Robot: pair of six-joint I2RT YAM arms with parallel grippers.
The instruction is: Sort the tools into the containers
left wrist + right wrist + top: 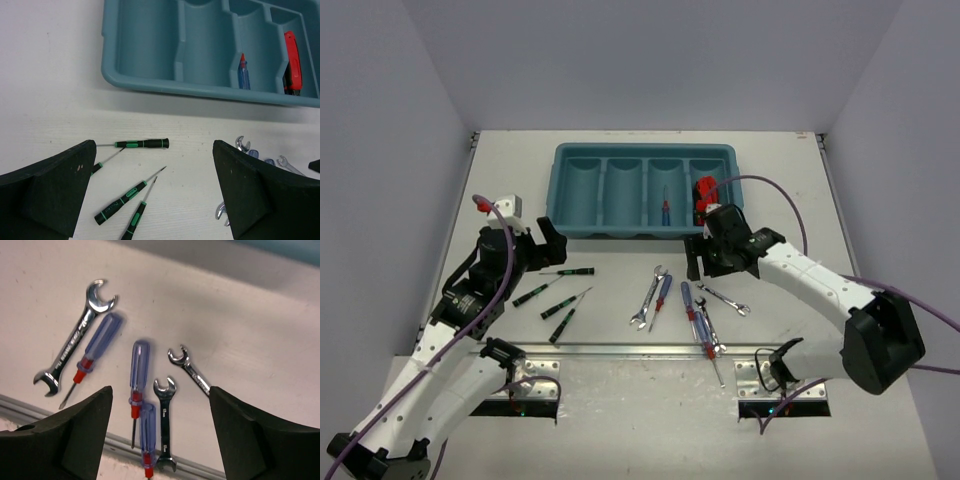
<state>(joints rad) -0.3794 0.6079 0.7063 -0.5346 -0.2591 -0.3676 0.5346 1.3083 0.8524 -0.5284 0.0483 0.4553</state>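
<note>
Three pale walls (640,60), white table (615,258)

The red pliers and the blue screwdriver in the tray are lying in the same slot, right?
Not the same slot. In the left wrist view the red pliers lie in the tray's end slot and the blue screwdriver in the one beside it.

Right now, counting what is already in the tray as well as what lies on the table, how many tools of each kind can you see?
Black-and-green precision screwdrivers: 4, all on the table
Blue-handled screwdrivers: 4, one of them in the tray
Silver wrenches: 3, all on the table
Red-and-black pliers: 1, in the tray
Total: 12
</note>
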